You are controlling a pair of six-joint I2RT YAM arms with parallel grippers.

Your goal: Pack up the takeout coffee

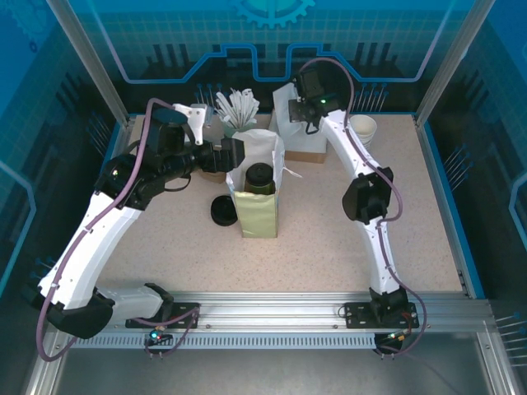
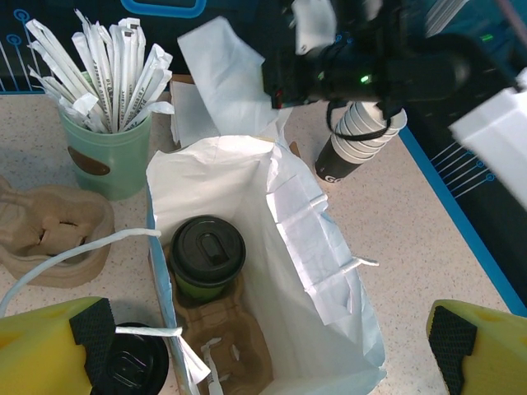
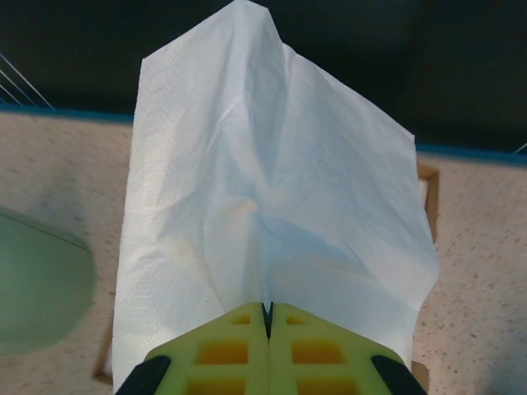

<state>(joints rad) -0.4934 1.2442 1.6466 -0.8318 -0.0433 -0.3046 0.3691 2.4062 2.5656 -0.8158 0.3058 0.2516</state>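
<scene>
The takeout coffee (image 2: 206,251), an olive-green cup with a black lid, stands in a brown carrier (image 2: 226,341) at the bottom of the open white paper bag (image 2: 329,271). From above, the coffee (image 1: 260,177) shows in the bag (image 1: 257,212) mid-table. My left gripper (image 2: 263,354) hovers over the bag's mouth, open wide, its yellow fingers (image 2: 45,346) either side of the bag and holding nothing. My right gripper (image 3: 267,313) is shut on a white napkin (image 3: 263,164) above the napkin box, at the back of the table (image 1: 300,107).
A green cup of wrapped straws (image 2: 107,148) and cardboard carriers (image 2: 49,234) sit left of the bag. A loose black lid lies by its left side. A stack of lidless cups (image 2: 358,140) stands at the back right, beside the brown napkin box (image 1: 303,150).
</scene>
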